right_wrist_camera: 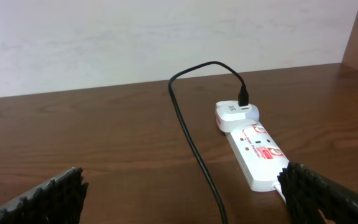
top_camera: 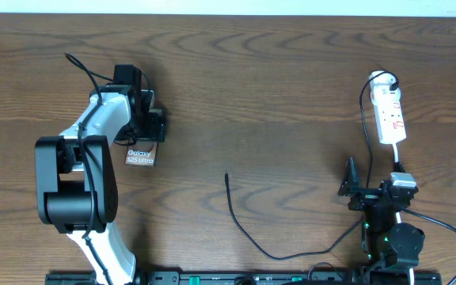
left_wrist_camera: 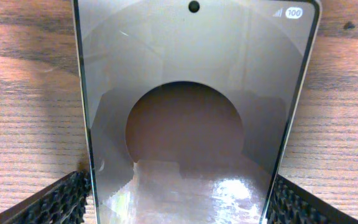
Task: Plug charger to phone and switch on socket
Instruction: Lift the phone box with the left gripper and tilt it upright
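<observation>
Phone [top_camera: 141, 153] flat on the table at left, pinched across its long edges by the left gripper [left_wrist_camera: 185, 200]. Charger [top_camera: 227, 186] tip loose mid-table, well apart from the phone. Socket [top_camera: 390, 117] far right. Right gripper [right_wrist_camera: 182, 174] wide open, empty, facing the socket. Risks: thin tip twisting when grasped and missing the port; phone sliding under the push.

Red-marked white socket [right_wrist_camera: 260, 152], black charger [right_wrist_camera: 196, 149]

The socket [right_wrist_camera: 258, 152] is lying on the tabletop [right_wrist_camera: 104, 137], a white plug [right_wrist_camera: 234, 116] sitting at its far end. The charger [right_wrist_camera: 191, 140] is arching from that plug and running past the socket's left.
</observation>
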Available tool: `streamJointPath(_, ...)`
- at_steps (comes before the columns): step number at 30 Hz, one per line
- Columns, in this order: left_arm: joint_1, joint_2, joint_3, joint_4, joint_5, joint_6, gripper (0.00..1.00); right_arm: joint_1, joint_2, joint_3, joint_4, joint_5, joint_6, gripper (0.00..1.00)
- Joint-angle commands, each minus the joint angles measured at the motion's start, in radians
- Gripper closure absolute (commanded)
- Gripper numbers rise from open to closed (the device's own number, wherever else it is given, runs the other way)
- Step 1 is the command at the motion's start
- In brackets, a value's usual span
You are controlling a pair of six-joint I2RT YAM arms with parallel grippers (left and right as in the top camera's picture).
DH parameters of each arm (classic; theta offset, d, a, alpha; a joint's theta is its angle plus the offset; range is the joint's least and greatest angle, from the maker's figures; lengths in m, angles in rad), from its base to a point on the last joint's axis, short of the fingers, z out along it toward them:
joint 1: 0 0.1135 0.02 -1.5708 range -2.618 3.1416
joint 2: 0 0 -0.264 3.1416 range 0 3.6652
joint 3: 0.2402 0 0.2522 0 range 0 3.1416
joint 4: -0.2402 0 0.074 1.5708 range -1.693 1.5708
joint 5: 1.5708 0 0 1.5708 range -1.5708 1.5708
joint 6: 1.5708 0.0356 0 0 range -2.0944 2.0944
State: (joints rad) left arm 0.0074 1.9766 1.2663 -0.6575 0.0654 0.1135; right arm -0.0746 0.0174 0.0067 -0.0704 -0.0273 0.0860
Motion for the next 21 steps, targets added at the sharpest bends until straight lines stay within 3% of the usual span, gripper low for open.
streamJointPath(1,0.002,0.014,-0.029,-0.004,-0.005,0.017,0.14,-0.003,-0.004,-0.001,-0.004,-0.005,-0.013,0.01)
streamJointPath(21,0.002,0.014,-0.036,-0.004,-0.005,0.017,0.22,-0.003,-0.004,-0.001,-0.004,-0.005,-0.013,0.01)
